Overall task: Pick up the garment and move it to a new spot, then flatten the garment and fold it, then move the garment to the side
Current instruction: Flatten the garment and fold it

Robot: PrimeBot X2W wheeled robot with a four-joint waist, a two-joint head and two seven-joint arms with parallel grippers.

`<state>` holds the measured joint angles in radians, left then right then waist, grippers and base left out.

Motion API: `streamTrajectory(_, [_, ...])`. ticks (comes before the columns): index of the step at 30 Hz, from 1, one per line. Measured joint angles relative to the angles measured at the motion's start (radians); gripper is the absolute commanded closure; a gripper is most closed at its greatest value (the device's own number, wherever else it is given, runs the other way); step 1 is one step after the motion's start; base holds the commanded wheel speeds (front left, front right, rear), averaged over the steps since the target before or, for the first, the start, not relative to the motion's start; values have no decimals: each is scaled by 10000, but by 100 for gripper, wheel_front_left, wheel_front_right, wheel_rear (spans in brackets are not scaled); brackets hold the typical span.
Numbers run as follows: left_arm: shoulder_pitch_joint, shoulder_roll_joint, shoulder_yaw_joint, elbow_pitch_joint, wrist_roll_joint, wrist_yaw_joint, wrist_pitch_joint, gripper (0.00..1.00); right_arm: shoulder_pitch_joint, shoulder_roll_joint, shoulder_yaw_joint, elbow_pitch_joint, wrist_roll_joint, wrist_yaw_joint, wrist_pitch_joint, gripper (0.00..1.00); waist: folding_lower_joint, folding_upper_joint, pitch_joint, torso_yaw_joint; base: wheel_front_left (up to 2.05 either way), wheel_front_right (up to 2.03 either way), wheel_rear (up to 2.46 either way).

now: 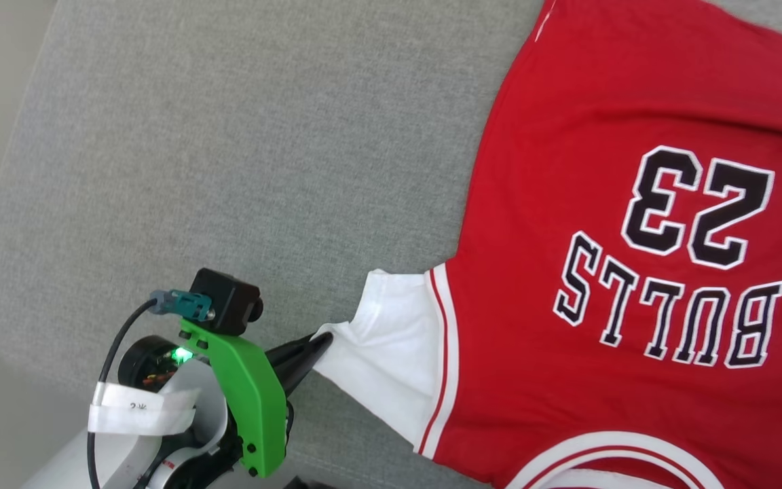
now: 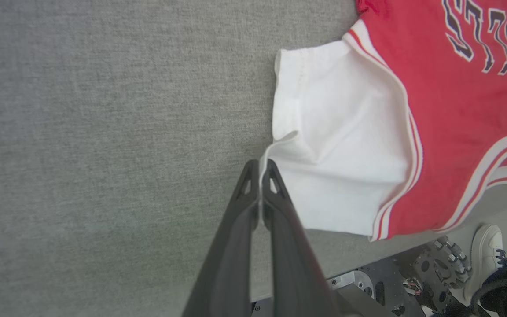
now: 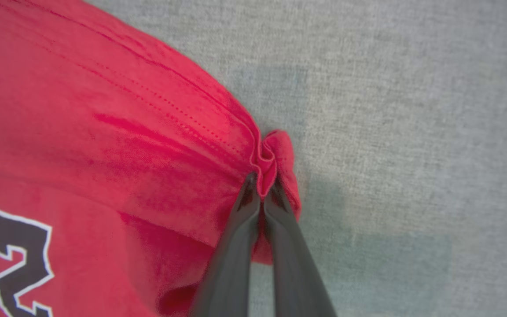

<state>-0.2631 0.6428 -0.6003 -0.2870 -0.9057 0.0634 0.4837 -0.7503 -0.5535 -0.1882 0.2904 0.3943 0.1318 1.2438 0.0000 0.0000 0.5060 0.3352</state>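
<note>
The garment (image 1: 601,129) lies spread on the grey fabric-covered tabletop (image 1: 228,149), filling the right half of the head view, its black, white-outlined "BULLS 23" print (image 1: 662,200) face up and reading upside down. One white sleeve (image 1: 391,339) juts from the red body toward the lower middle of the frame. The left hand (image 1: 320,339) comes up from the lower left, and its dark fingertips meet the sleeve's outermost corner.

The left wrist view settles that grip. The left hand (image 2: 260,165) has its fingers together, with a thin edge of the white sleeve (image 2: 337,154) pinched between the tips. The rest of the garment (image 2: 434,110) runs off to the upper right, past the red-and-white striped trim (image 2: 405,132). In the lower right of that frame, beyond the tabletop's edge, are parts of the robot's base (image 2: 438,264) and a white shoe (image 2: 486,251).

The right wrist view shows the other grip. The right hand (image 3: 262,182) is clamped on a small bunched fold of red cloth at the garment's (image 3: 104,132) stitched hem. The fold puckers just above the fingertips, with red fabric stretching to the left and grey tabletop (image 3: 412,132) to the right.
</note>
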Motion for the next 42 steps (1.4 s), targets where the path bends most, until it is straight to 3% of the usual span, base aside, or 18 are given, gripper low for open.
streamTrajectory(8, [766,96,226,144,-263,401,-138,100,2620,341,-84,-598,792,0,-846,100,0,0,-1321,-734,0,0,0])
streamTrajectory(12, [1287,-27,485,226,-594,811,-579,100,4344,786,-90,-1016,1258,0,-1444,100,-1,0,-2190,-1256,0,0,0])
streamTrajectory(25, [1701,-395,543,376,-725,993,-1070,100,7206,1595,-1390,-2138,2010,0,-1747,100,-1,0,-3502,-2134,0,0,0])
streamTrajectory(32, [1801,-642,502,445,-888,976,-1220,100,7891,1885,-1407,-2311,1929,0,-1760,100,-1,0,-3656,-2216,0,0,0])
streamTrajectory(34, [1800,-669,460,460,-888,928,-1218,100,7897,1921,-1338,-2322,1894,0,-1697,0,-1,0,-3666,-2179,0,0,0])
streamTrajectory(42, [1790,-683,391,435,-871,892,-1216,100,7660,1628,-1133,-3325,2057,-2,-1058,0,-1,0,-3600,-1930,0,0,0])
